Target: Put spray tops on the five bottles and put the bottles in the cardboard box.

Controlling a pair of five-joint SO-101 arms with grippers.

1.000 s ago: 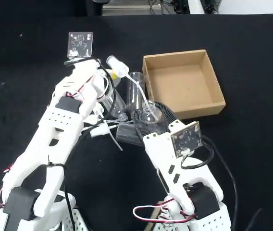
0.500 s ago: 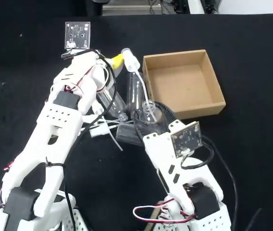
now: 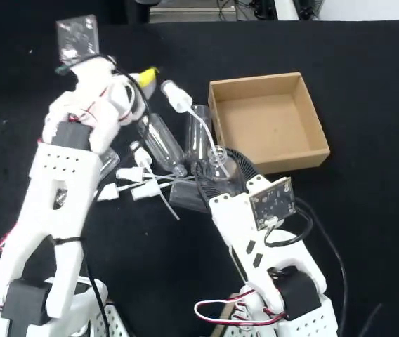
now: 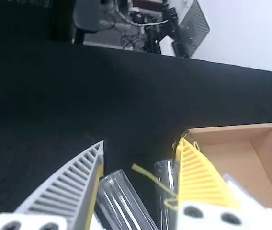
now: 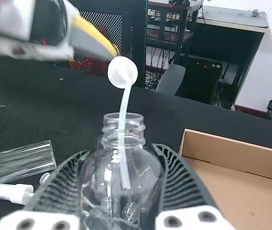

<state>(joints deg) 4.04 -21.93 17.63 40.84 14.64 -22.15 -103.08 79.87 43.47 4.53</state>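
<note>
Right of centre on the table (image 3: 368, 84): cardboard box (image 3: 268, 123), mouth upward. Just before the box's near-left corner: upright bottle (image 3: 217, 167), clamped in the right gripper (image 5: 121, 152). In that bottle's neck: tube of a spray top (image 3: 175, 96), with the head raised and leaning left, away from the box. Just beside that head, further left and above the table: left gripper (image 4: 141, 143), jaws apart. Against the box's left wall, flat on the table: first lying bottle (image 3: 198, 133). Left of it: second lying bottle (image 3: 163, 144). Further left and nearer the arm bases: loose spray tops (image 3: 142, 190), on their sides, close together.
</note>
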